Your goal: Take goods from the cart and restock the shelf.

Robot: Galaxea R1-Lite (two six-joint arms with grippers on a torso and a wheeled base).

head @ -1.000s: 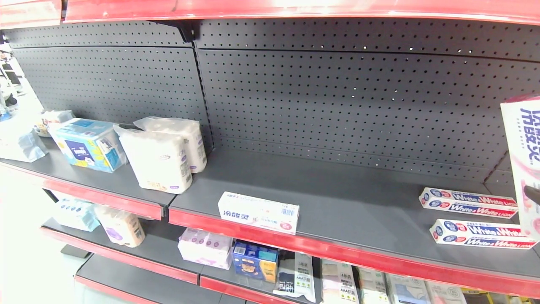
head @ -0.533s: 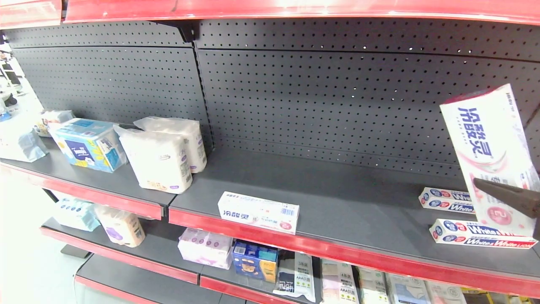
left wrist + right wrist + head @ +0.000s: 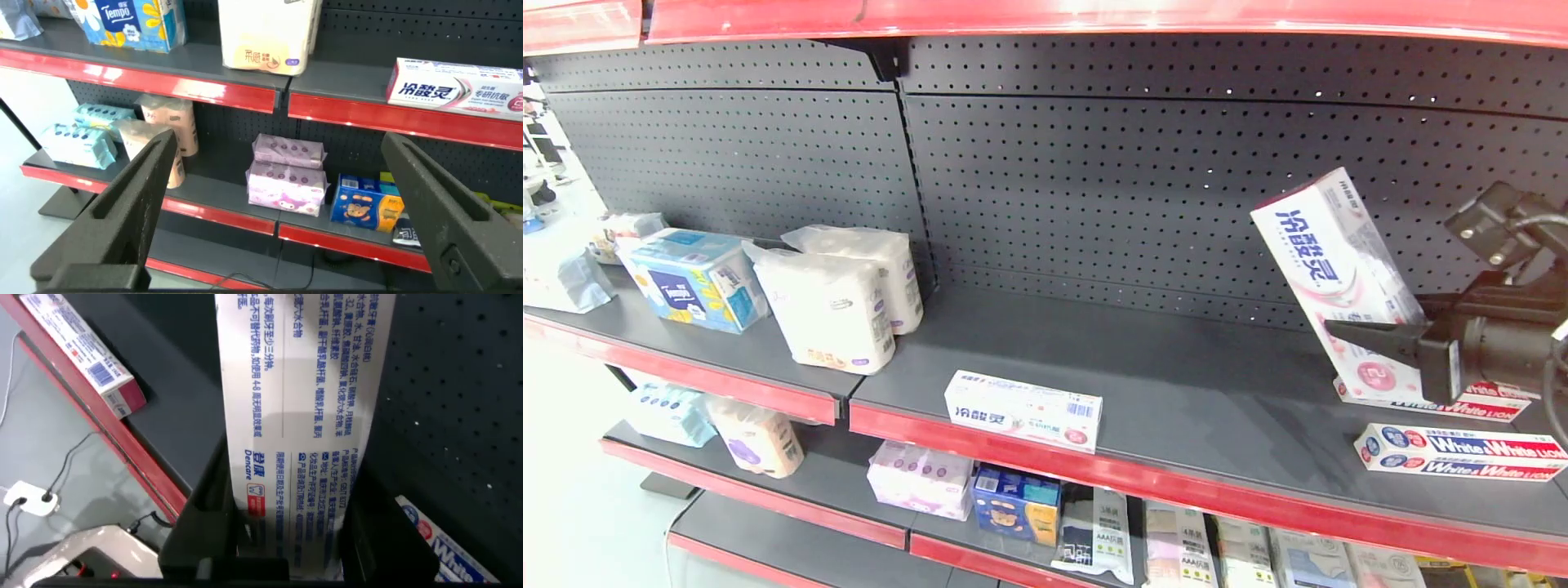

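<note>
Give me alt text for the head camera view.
The right hand holds a white-and-pink box tilted above the shelf, at its right end near two flat toothpaste boxes. A similar box lies at the front edge; tissue packs sit to the left.

The right gripper (image 3: 1349, 331) was positioned above the right end of the shelf (image 3: 1176, 392), jaws clamped on a tilted toothpaste box (image 3: 1331, 269). The left gripper (image 3: 278, 155) had its jaws spread wide.
</note>
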